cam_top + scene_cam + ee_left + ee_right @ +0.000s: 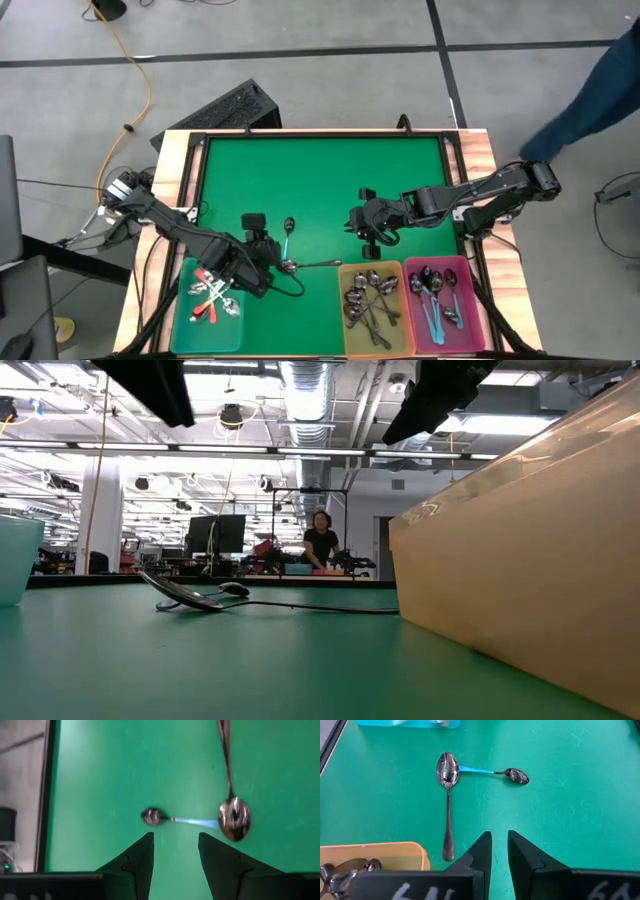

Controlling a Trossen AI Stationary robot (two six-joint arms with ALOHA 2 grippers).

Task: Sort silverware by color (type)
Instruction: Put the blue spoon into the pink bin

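With the left gripper (pixel 175 851) open and empty, grabbing the blue spoon (pixel 287 236) could knock the plain spoon (pixel 310 265) touching it.

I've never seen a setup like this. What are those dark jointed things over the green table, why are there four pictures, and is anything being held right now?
Those are two robot arms, each ending in a two-finger gripper. One picture looks straight down on the table, one looks level across it, and two come from cameras on the arms' wrists.

On the green table top lie two loose spoons: a small light-blue-handled spoon and a longer plain metal spoon, its bowl at the blue handle's end. Along the near edge stand three plastic bins: a teal bin with red-handled spoons, a yellow bin with plain metal ones, and a pink bin with blue-handled ones.

The left gripper hovers by the loose spoons, fingers apart, holding nothing. The right gripper hangs over bare table, also empty, a narrow gap between its fingers.
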